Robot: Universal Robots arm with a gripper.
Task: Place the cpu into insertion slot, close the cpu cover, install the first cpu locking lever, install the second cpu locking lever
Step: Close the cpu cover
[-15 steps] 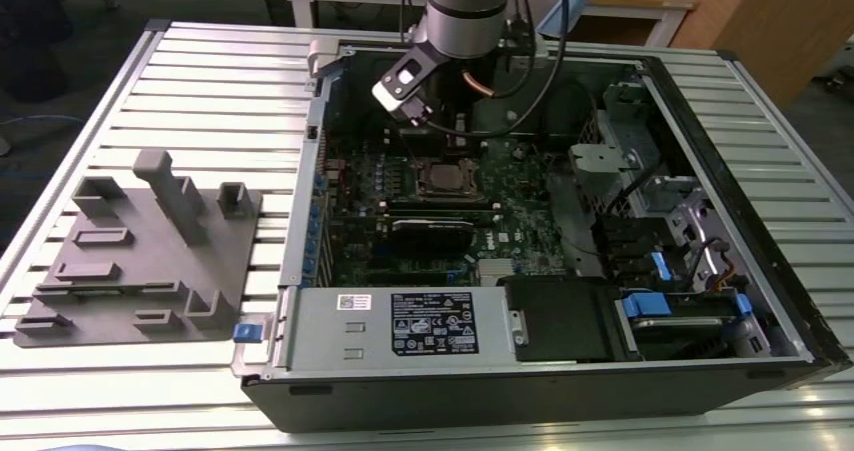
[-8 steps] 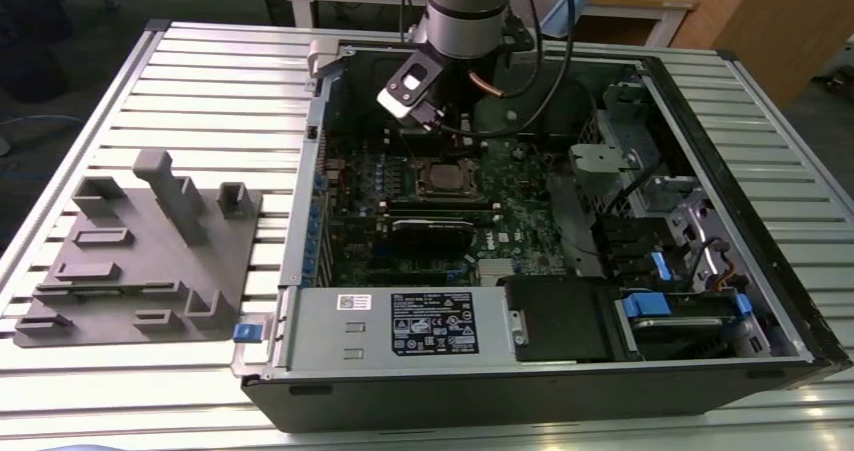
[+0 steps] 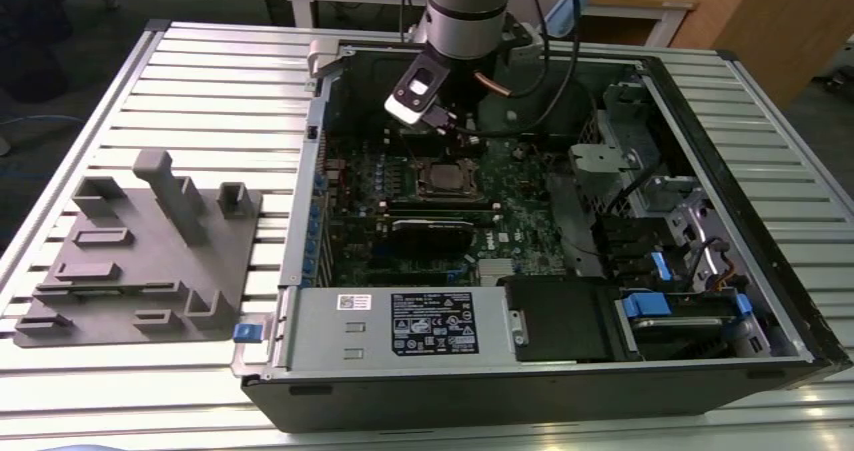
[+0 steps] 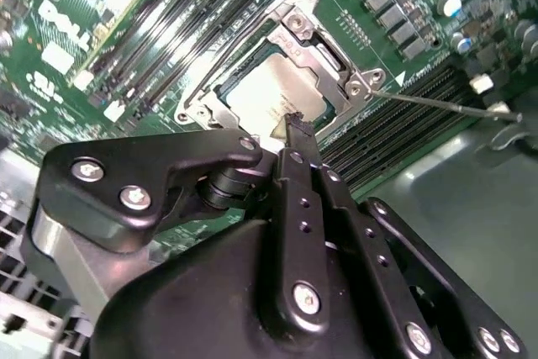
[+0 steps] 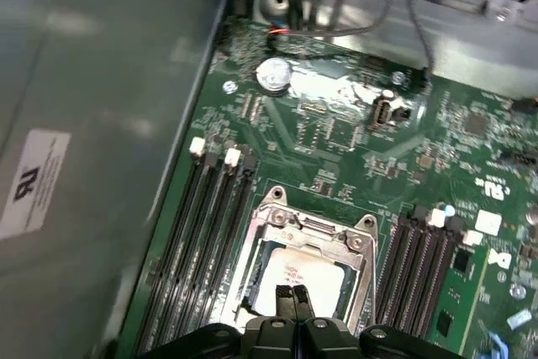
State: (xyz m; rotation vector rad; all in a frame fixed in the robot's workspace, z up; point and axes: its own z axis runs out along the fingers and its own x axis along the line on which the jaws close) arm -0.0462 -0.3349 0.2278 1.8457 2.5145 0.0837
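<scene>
First wrist view has my gripper [image 5: 294,298] with its fingertips pressed together and nothing between them, right over the insertion slot [image 5: 262,273] on the green motherboard [image 5: 336,149]. The cpu [image 5: 304,271] lies flat inside that slot, silvery top up. The cpu cover [image 5: 324,237] is folded down onto the slot, framing the chip in its window. In the second wrist view, a thin metal locking lever [image 4: 437,103] reaches out from one corner of the slot. In the exterior view, the open computer case [image 3: 561,371] around the slot lies on the slatted worktop [image 3: 200,91].
</scene>
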